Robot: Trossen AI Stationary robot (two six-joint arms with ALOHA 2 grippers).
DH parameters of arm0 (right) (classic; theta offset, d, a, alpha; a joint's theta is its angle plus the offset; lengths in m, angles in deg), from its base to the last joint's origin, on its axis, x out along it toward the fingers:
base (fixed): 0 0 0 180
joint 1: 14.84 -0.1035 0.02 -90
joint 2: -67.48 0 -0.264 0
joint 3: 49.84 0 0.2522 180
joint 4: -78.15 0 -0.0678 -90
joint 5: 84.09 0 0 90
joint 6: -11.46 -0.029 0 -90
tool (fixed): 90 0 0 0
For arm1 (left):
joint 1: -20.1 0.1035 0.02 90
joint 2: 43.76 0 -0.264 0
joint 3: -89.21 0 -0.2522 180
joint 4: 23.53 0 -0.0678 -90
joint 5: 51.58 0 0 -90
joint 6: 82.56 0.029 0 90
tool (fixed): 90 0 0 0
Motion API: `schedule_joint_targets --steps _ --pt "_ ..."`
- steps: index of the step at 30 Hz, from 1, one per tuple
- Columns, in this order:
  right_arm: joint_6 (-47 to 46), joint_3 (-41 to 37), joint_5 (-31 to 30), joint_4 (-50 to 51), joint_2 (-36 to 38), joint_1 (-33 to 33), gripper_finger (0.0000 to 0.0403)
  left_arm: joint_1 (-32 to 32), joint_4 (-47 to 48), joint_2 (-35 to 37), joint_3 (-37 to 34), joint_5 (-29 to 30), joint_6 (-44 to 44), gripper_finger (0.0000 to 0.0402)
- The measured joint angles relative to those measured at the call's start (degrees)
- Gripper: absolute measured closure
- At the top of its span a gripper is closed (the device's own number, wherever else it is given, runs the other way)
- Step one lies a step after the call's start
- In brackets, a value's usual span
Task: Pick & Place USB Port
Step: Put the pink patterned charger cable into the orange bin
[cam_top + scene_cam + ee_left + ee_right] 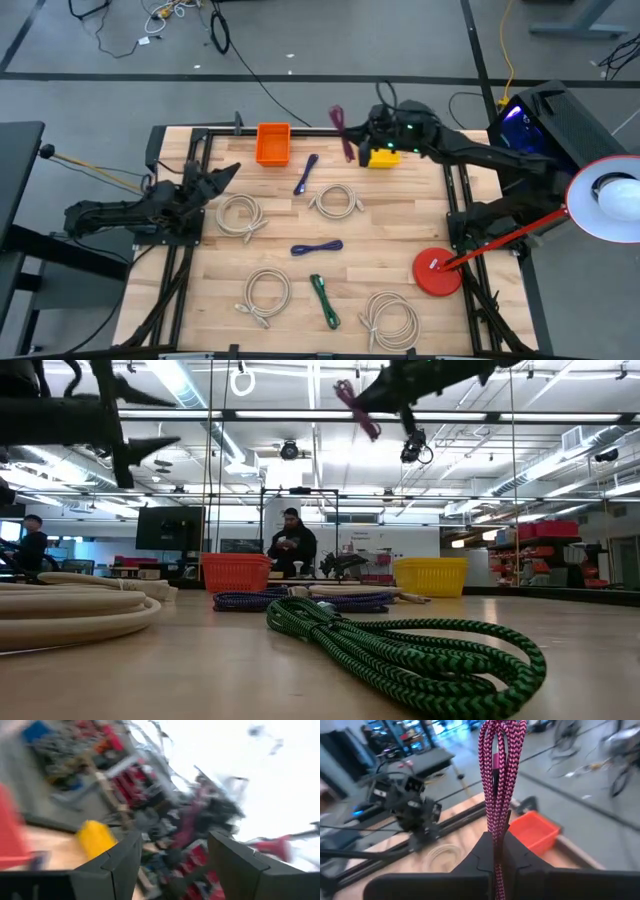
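Lighting: bright ceiling strip lights (300, 415) | Glare: white desk lamp (612, 197) | Blur: left wrist view smeared

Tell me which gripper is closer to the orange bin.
Left, narrowly. The open left gripper sits just off the orange bin, toward the left arm's side. The right gripper, shut on the pink cable, is on the bin's other side, slightly farther off.

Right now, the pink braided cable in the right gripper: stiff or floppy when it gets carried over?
Probably floppy: the pink braided cable is a folded bundle pinched low by the right gripper. Its free loops extend well past the fingers, so it may sway. Likely light, and the woven sheath should resist slipping.
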Motion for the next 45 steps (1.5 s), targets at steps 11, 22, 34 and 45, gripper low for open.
schedule_joint_targets --steps 11,22,34,45 --pt "0.3 11.6 8.4 -1.5 -10.2 -4.1 0.0399 0.0 1.1 -16.0 12.3 -6.0 7.2 0.0168" --pt "0.9 14.9 10.3 -0.9 -13.5 -7.9 0.0399 4.9 0.1 -42.7 34.0 -18.4 20.0 0.0168" --pt "2.5 14.9 8.9 2.2 -13.4 -9.9 0.0399 10.5 0.0 -58.9 47.6 -34.0 20.5 0.017" --pt "2.8 14.9 8.1 2.6 -13.2 -9.6 0.0399 11.9 2.4 -61.6 49.9 -35.1 21.0 0.0386"
